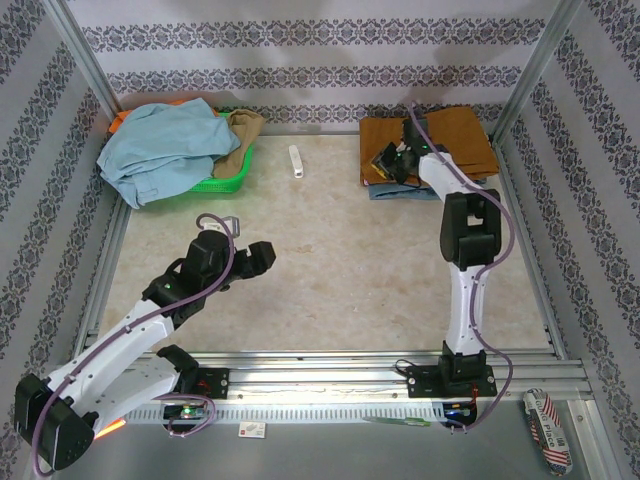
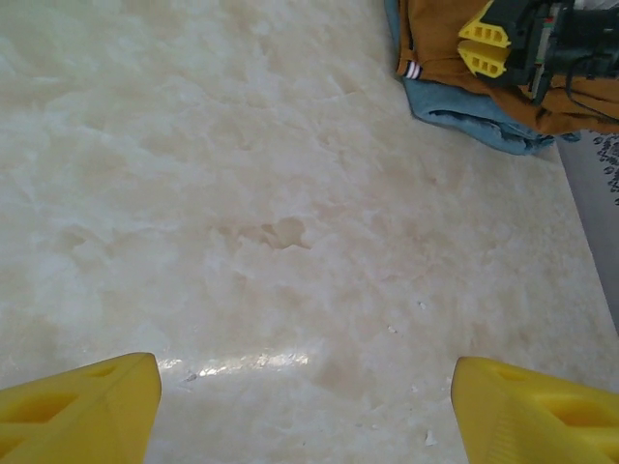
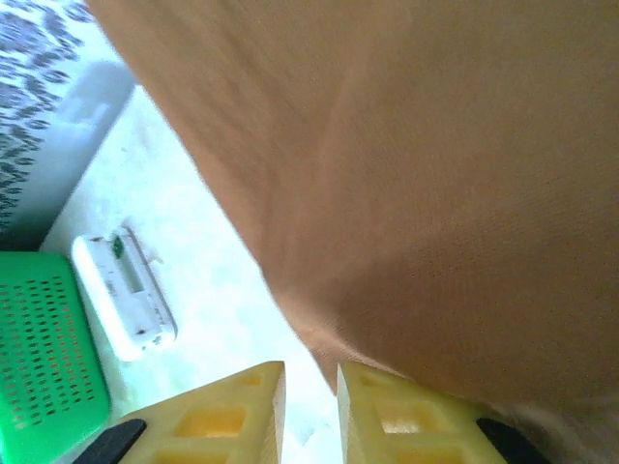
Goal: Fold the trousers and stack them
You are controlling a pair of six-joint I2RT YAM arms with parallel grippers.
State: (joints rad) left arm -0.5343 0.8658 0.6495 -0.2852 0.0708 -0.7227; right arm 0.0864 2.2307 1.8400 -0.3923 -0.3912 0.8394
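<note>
Left arm (image 1: 130, 330) is folded low, elbow bent, wrist angled forward and to the right. Left gripper (image 2: 305, 375) has its jaws spread wide, nothing between them. Right arm (image 1: 465, 260) is stretched far forward, forearm leaning left. Right gripper (image 3: 309, 387) points down, jaws parted by just a narrow gap.

Overhead, wrists far apart; trousers (image 1: 465, 140) only at the right one

A green basket (image 1: 222, 184) sits in the table's (image 1: 330, 280) far left corner, heaped with a pale blue garment (image 1: 160, 150) and tan cloth (image 1: 243, 128). A white device (image 1: 296, 161) lies near the far edge. Folded denim (image 1: 400, 192) rests toward the far right corner.
</note>
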